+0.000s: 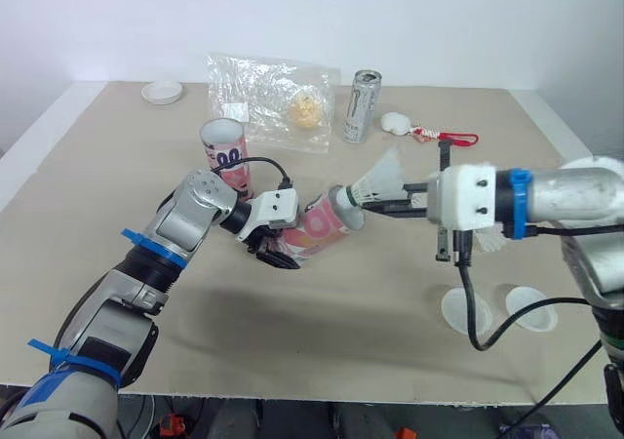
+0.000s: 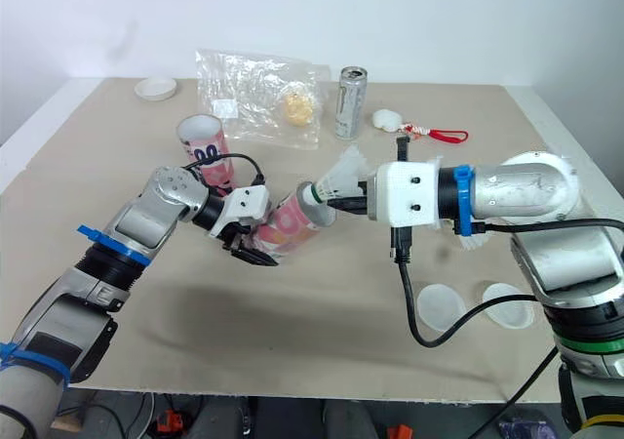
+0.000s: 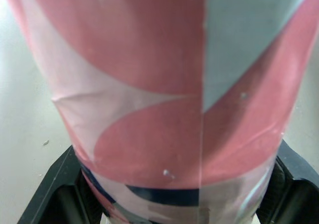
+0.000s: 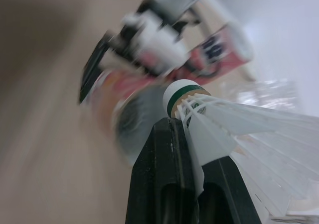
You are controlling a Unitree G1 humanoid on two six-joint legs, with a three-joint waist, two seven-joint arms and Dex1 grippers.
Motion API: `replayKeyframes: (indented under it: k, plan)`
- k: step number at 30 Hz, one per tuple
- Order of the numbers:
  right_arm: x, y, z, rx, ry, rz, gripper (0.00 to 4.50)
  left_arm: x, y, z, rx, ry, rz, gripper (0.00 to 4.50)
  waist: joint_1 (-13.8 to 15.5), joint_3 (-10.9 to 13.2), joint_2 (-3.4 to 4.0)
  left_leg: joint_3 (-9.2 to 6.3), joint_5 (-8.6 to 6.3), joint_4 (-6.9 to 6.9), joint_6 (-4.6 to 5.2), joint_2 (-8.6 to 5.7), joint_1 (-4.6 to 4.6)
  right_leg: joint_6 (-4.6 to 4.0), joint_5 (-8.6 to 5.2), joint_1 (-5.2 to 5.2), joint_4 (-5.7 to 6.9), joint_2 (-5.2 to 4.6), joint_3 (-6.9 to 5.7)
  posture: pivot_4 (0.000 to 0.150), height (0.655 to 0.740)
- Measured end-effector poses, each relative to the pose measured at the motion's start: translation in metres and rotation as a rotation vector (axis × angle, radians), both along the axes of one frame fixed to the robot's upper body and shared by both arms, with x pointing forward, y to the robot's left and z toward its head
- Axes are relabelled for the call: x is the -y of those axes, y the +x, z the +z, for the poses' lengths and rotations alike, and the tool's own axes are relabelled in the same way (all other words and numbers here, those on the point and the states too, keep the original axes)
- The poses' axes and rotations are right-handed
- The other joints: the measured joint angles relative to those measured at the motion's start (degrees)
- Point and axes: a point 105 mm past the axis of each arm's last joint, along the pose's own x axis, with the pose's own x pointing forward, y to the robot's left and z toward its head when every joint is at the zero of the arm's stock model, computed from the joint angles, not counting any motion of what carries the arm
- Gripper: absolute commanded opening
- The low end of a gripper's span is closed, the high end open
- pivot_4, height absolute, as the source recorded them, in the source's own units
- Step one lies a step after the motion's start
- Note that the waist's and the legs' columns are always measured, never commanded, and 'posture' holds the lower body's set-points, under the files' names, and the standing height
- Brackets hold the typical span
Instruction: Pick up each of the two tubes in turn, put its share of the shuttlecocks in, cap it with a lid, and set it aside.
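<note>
My left gripper (image 1: pixel 278 247) is shut on a pink tube (image 1: pixel 322 223), held tilted with its open mouth toward the right. My right gripper (image 1: pixel 382 205) is shut on a white shuttlecock (image 1: pixel 378 180), whose cork tip sits right at the tube's mouth. In the right wrist view the shuttlecock (image 4: pixel 234 129) lies pinched between the black fingers (image 4: pixel 164 179), cork pointing at the blurred tube mouth (image 4: pixel 137 122). A second pink tube (image 1: pixel 226 156) stands upright and open behind my left arm. Two translucent lids (image 1: pixel 466 312) (image 1: pixel 531 309) lie on the table near the front right.
At the back of the table (image 1: pixel 117 176) are a clear plastic bag (image 1: pixel 273 98), a silver can (image 1: pixel 362 105), a small white bowl (image 1: pixel 162 92) and a white object with a red strap (image 1: pixel 429 130). Another shuttlecock's feathers (image 1: pixel 492 241) show under my right arm.
</note>
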Motion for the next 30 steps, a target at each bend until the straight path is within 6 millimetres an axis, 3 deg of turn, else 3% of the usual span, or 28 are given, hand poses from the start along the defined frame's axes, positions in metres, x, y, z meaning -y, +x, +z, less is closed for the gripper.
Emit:
replayKeyframes:
  k: [7, 9, 11, 13, 14, 15, 18, 19, 23, 30]
  plan:
    - [-0.005, 0.014, -0.012, 0.009, -0.069, 0.053, 0.04, -0.001, -0.002, 0.0, 0.004, 0.0, 0.014, 3.26, -0.1, 0.0, 0.01, -0.01, 0.0, 0.02, 0.0, 0.01, 0.03, -0.02, 0.02, 0.0, 0.06, 0.0, -0.02, 0.15, 0.74]
    - [-0.007, 0.017, -0.012, 0.01, -0.065, 0.069, 0.78, -0.001, -0.002, 0.0, 0.004, -0.002, 0.02, 3.26, -0.1, 0.0, 0.01, -0.03, 0.0, 0.0, 0.0, 0.01, 0.03, -0.02, 0.01, -0.01, 0.07, 0.01, -0.03, 0.15, 0.74]
    - [-0.008, 0.018, -0.012, 0.012, -0.068, 0.074, 1.15, -0.001, -0.002, 0.0, 0.006, -0.003, 0.023, 3.26, -0.1, 0.0, 0.01, -0.05, 0.0, 0.0, 0.0, 0.01, 0.03, -0.02, 0.01, -0.01, 0.08, 0.01, -0.04, 0.15, 0.74]
    - [-0.008, 0.018, -0.012, 0.011, -0.075, 0.082, 2.16, -0.001, -0.003, 0.0, 0.008, -0.003, 0.024, 3.26, -0.1, 0.0, 0.01, -0.04, 0.0, 0.0, 0.0, 0.01, 0.03, -0.02, 0.01, 0.0, 0.08, 0.01, -0.03, 0.15, 0.74]
    - [-0.008, 0.018, -0.012, 0.01, -0.076, 0.083, 2.28, -0.001, -0.003, 0.0, 0.009, -0.003, 0.024, 3.26, -0.1, 0.0, 0.01, -0.04, 0.0, 0.0, 0.0, 0.01, 0.03, -0.02, 0.01, 0.0, 0.08, 0.01, -0.03, 0.15, 0.74]
    - [-0.009, 0.018, -0.012, 0.007, -0.076, 0.085, 2.83, -0.001, -0.003, 0.0, 0.012, -0.002, 0.024, 3.26, -0.1, 0.0, 0.01, -0.04, 0.0, 0.0, 0.0, 0.01, 0.03, -0.03, 0.02, 0.0, 0.08, 0.01, -0.03, 0.15, 0.74]
    - [-0.009, 0.018, -0.005, -0.012, -0.057, 0.072, 3.85, -0.001, -0.003, 0.0, 0.014, -0.002, 0.023, 3.26, -0.1, 0.0, 0.01, -0.05, 0.01, 0.0, 0.0, 0.02, 0.05, -0.05, 0.03, 0.0, 0.1, 0.01, -0.04, 0.15, 0.74]
    - [-0.008, 0.018, -0.001, -0.047, -0.021, 0.061, 4.46, -0.001, -0.004, 0.0, 0.015, -0.002, 0.022, 3.26, -0.1, 0.0, 0.01, -0.04, 0.01, 0.0, 0.0, 0.02, 0.04, -0.05, 0.03, 0.0, 0.1, 0.01, -0.03, 0.15, 0.74]
    - [-0.004, 0.014, 0.012, -0.118, 0.075, 0.026, 4.46, -0.001, -0.004, 0.0, 0.015, -0.003, 0.022, 3.26, -0.1, 0.0, 0.01, -0.07, 0.0, 0.0, 0.0, 0.02, 0.03, -0.08, 0.03, 0.01, 0.1, 0.01, -0.04, 0.15, 0.74]
    - [0.02, 0.011, 0.04, -0.262, 0.259, -0.099, 4.46, -0.002, -0.002, -0.002, 0.013, -0.003, 0.024, 3.26, -0.1, 0.0, 0.01, -0.05, 0.01, 0.01, 0.0, 0.04, 0.09, -0.12, 0.07, 0.01, 0.1, 0.01, -0.05, 0.15, 0.74]
